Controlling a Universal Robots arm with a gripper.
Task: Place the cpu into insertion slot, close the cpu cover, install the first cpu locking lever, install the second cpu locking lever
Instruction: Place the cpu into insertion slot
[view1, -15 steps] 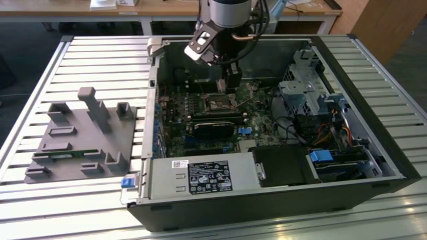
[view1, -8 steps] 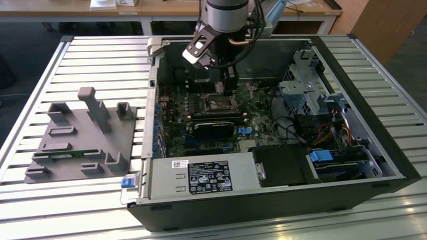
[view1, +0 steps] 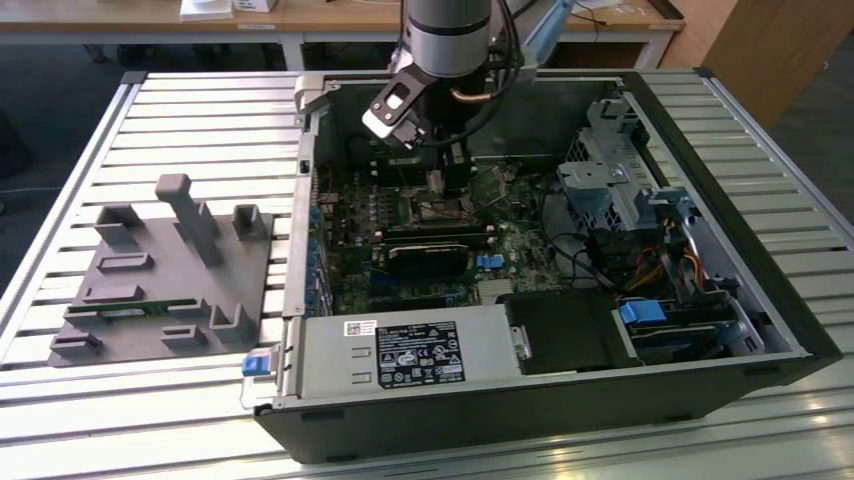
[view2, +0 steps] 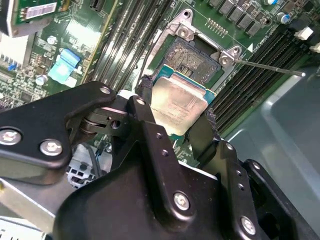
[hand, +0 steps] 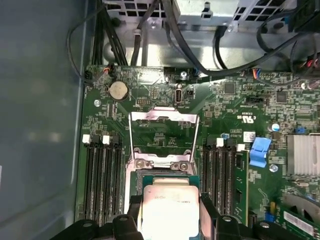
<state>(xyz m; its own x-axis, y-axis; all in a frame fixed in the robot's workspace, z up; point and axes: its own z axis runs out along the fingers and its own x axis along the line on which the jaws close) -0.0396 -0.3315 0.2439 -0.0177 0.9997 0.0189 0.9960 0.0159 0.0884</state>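
1. Pincer (view1: 451, 175) is down inside the open computer case (view1: 534, 415), the biggest thing on the slatted worktop (view1: 174, 420). A grey fixture block (view1: 160, 280) sits close beside the case on the exterior view's left.
2. On the green motherboard (hand: 250, 105), long memory slots (hand: 102, 175) flank the socket area on both sides.
3. Look at the cpu cover (hand: 162, 116). This silver frame is flipped open and lies back beyond the socket, with bare board showing through its window.
4. One thin locking lever (view2: 267, 66) sticks out free beside the socket, not latched.
5. The insertion slot (view2: 192, 57) is a dark square with its contact field exposed and nothing in it.
6. Smallest of all is the cpu (view2: 180, 102). Both wrist views show the pincer clamped on it, black fingers (view2: 145, 95) pressing two opposite edges and the dull metal top facing the camera. It hangs just beside the slot, overlapping its near edge, and is not seated.

My call is that step one, placing the chip, is in hand, with the cover and both levers not yet done. Seating it looks to call for the chip square over the slot, level, edges matched to the rim, and a gentle touch on those contacts.
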